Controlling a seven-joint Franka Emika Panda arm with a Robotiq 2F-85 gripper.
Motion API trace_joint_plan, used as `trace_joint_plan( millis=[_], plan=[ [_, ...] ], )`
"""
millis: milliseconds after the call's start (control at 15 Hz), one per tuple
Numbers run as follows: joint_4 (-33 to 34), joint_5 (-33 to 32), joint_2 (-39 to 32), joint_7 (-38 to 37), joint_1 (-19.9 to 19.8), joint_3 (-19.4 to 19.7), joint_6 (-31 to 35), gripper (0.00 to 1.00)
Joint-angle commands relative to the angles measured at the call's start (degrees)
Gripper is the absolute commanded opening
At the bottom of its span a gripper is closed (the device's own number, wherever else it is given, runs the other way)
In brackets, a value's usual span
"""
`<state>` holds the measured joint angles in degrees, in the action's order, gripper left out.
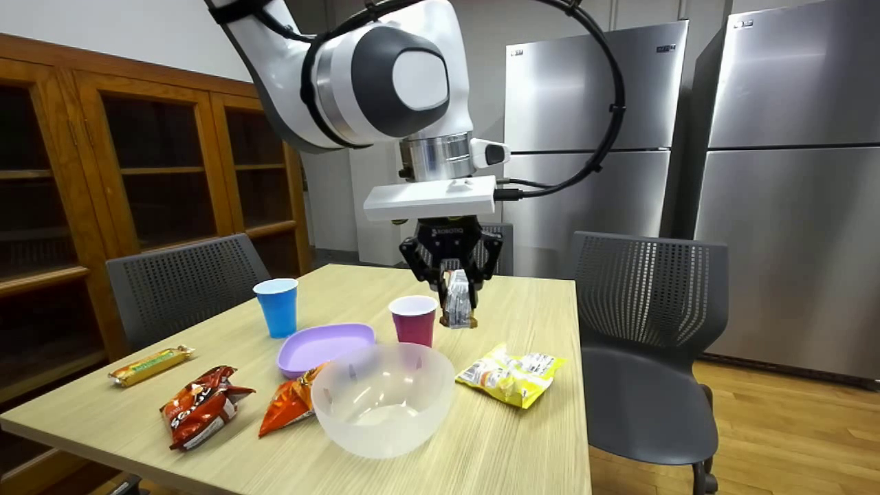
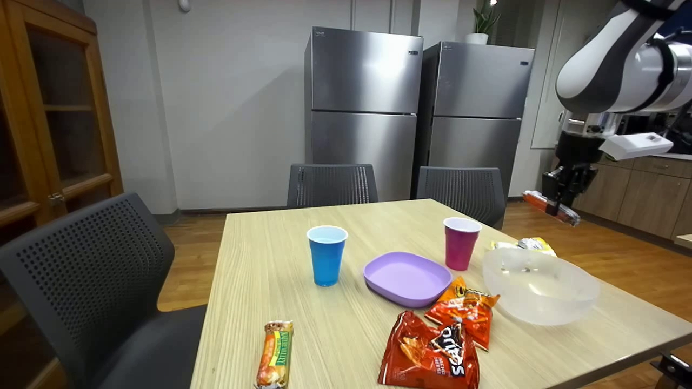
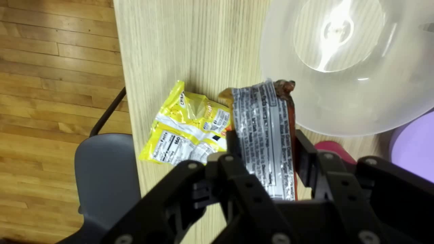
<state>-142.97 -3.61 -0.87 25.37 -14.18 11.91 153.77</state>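
While the black two-fingered gripper (image 1: 458, 304) is clasping a silver-and-orange plastic-wrapped bar (image 3: 264, 139) aloft, with a round frosted plastic bowl (image 3: 339, 101) sitting at the bar's one o'clock in the wrist view, this holding step is apparently calling for steady pressure next.

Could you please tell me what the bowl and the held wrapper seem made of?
The bowl looks like frosted plastic, translucent and hazy, though possibly glass. The wrapper seems thin, glossy plastic or foil film, given its creases and glints.

Bar (image 3: 264, 139) btwn jaws abv tbl (image 1: 512, 443); ext. views: bowl (image 1: 385, 405) R of plate (image 2: 408, 275).
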Motion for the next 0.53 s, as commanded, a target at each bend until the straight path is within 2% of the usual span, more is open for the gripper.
trace_joint_plan(
  millis=[0,467],
  plan=[
    [-1.31,0.61,2.83,-0.55,2.89,-1.85,-0.02,0.16],
    [1.96,0.9,0.35,-5.63,8.18,-5.6,-0.53,0.16]
  ],
)
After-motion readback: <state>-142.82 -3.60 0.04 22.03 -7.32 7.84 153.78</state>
